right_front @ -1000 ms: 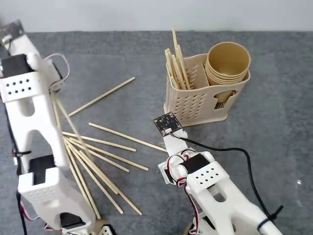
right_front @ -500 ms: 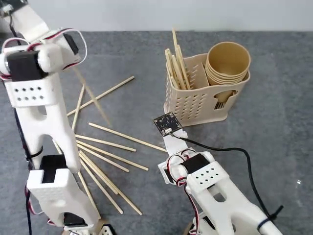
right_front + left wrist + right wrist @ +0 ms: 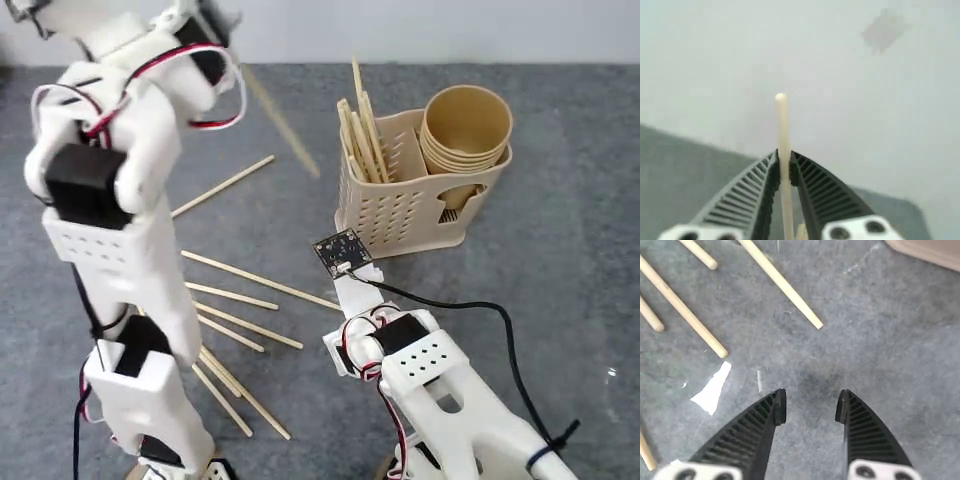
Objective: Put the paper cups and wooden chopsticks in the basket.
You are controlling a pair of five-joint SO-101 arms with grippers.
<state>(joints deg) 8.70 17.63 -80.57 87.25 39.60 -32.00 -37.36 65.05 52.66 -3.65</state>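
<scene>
Left wrist view: the left jaws are pinching one chopstick (image 3: 782,125) part-way along its shaft, with its round tip sticking out beyond them. From the high view it hangs over the far left part of the table (image 3: 560,300), its long axis slanting down towards the basket (image 3: 400,215) and its free end short of it. It looks light, stiff and smooth, so a grip nearer mid-length should limit swivelling. The right jaws are spread low over the table, near the loose chopsticks (image 3: 240,300).

Left tool (image 3: 783,167) clamps chopstick (image 3: 783,145) nearly level.
</scene>
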